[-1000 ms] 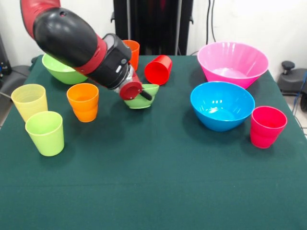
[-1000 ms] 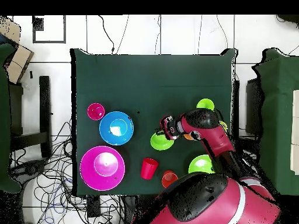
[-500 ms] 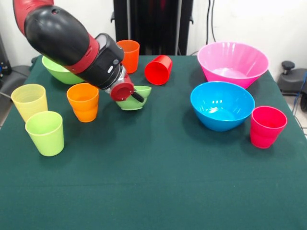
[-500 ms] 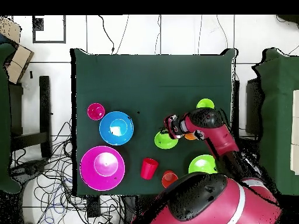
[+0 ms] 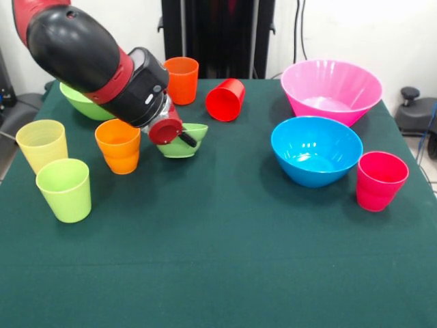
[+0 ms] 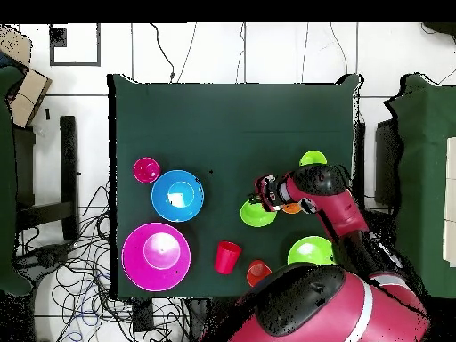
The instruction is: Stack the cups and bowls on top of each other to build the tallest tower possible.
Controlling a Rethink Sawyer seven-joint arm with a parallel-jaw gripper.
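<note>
Small green bowl (image 5: 180, 141) has slid toward the orange cup (image 5: 119, 145), dragged along with the gripper (image 5: 172, 132); a second ago it sat farther out on the cloth, below the tipped red cup (image 5: 226, 100). Arm (image 5: 95, 58) has drawn back the same way. Overhead agrees: bowl (image 6: 257, 214) shifted toward the arm's side.

Fingers: a dark tip hooks over the bowl's near rim and the bowl tilts, so it looks clamped on the rim, though the far finger is hidden behind the wrist.

Everything else unmoved. Large green bowl (image 5: 89, 102) behind the arm, partly hidden. Pink bowl (image 5: 331, 90) and blue bowl (image 5: 316, 151) side by side, pinkish-red cup (image 5: 379, 180) just beside the blue. Yellow cup (image 5: 42, 145) and lime cup (image 5: 65, 189) touching or nearly so. Second orange cup (image 5: 182, 78) upright at the back.

No tower yet; nothing nested. Judgement: the bowl is being carried or dragged toward the orange cup, likely first placement. Risk: bowl edge clipping the orange cup just beside it.
</note>
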